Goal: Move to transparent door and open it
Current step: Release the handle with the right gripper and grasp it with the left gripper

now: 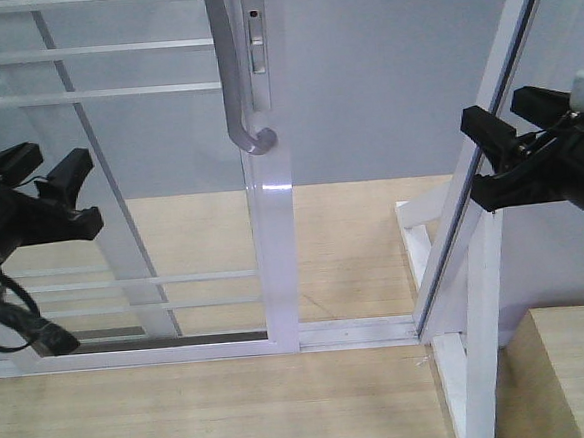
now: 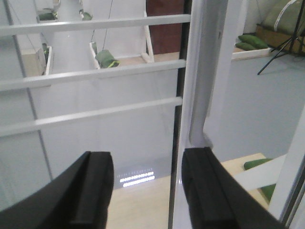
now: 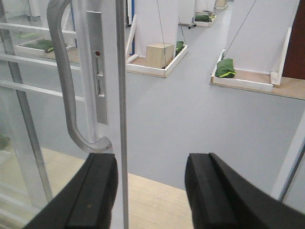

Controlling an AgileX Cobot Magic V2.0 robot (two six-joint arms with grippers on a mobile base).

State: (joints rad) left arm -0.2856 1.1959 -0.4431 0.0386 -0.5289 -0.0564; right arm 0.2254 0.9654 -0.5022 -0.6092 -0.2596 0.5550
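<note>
the robot is already up close to the tall white-framed transparent door with thin horizontal white bars (image 1: 273,240), which fills the left and middle of the front view. so the approach looks done. its curved silver j-shaped pull handle (image 1: 230,73) hangs on the edge stile, top centre. neither gripper holds it.

the black left gripper (image 1: 58,163) hovers in front of the glass, left of the stile, with its fingers (image 2: 90,191) spread wide and empty. the black right gripper (image 1: 493,150) sits well to the right, by the slanted white frame post (image 1: 473,226), also spread wide and empty. in its wrist view the handle is ahead and to the left.

between the stile and that post no bars cross, and the grey floor (image 1: 383,82) beyond looks clear. the door may therefore already stand partly slid aside, but i cannot tell this from plain glass. if so, what is left is grasping the handle or stile and sliding.

the top of the door and handle is cut off, as are both arms. the left fingers do not touch the stile.
</note>
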